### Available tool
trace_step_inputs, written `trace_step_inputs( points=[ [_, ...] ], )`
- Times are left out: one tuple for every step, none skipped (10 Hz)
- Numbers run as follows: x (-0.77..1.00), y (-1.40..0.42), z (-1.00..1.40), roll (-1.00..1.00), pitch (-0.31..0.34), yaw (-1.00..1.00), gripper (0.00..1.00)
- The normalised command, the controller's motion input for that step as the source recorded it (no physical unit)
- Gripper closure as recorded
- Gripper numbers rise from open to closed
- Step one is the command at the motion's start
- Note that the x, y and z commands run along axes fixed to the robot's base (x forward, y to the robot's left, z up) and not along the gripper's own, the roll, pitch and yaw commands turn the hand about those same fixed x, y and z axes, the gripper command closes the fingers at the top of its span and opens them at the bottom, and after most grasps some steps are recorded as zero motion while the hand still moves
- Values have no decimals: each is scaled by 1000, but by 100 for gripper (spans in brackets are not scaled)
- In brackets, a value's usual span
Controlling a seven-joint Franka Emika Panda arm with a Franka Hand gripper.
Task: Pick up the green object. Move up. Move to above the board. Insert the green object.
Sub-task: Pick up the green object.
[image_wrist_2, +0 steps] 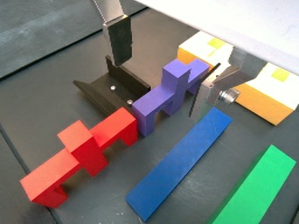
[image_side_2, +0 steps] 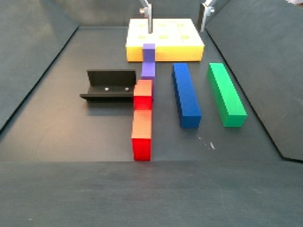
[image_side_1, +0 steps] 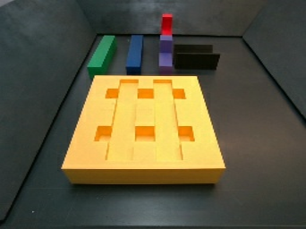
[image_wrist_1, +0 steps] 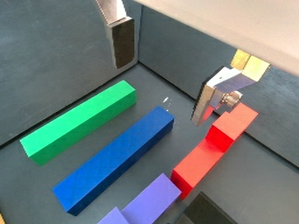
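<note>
The green object is a long green bar lying flat on the dark floor, seen in both side views (image_side_1: 102, 52) (image_side_2: 225, 91) and both wrist views (image_wrist_1: 76, 122) (image_wrist_2: 263, 188). It lies beside the blue bar (image_side_2: 186, 91), at the outer edge of the row. The board (image_side_1: 149, 125) (image_side_2: 166, 37) is a big orange-yellow slab with square holes, and parts of it show in a wrist view (image_wrist_2: 274, 92). My gripper (image_wrist_1: 170, 74) (image_wrist_2: 170, 66) (image_side_2: 178, 7) is open and empty, high above the pieces near the board's end. It is apart from the green bar.
A blue bar (image_wrist_1: 117, 157), a purple piece (image_wrist_2: 170, 92) and a red piece (image_wrist_2: 87, 153) lie in a row beside the green bar. The fixture (image_side_2: 109, 86) (image_wrist_2: 111, 87) stands beyond the red and purple pieces. Dark walls enclose the floor.
</note>
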Motion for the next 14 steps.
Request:
trace_step_inputs(
  points=[
    [0,-106,-31,0,0,0,0],
    [-57,-63,-89,23,-66,-80,0],
    [-600,-57,-617,-134,-219,-69,0],
    [-1000,-157,-674,-69,-197,0,0],
    [-1000,-146,-680,-39,-127,-37,0],
    [-1000,-111,-566,0,-100,-106,0],
    [-1000,-183,-489,0,-110,-117,0],
    [-994,-180,-351,51,-116,-134,0],
    [-877,-229,-400,61,-91,-203,0],
    [-649,-123,-389,0,-97,-229,0],
    [-566,-34,-454,0,-117,-200,0],
    [-689,-57,-486,0,-147,-197,0],
    [-317,-17,-469,19,-80,-171,0],
    [-134,0,-489,31,-76,0,0]
  ],
)
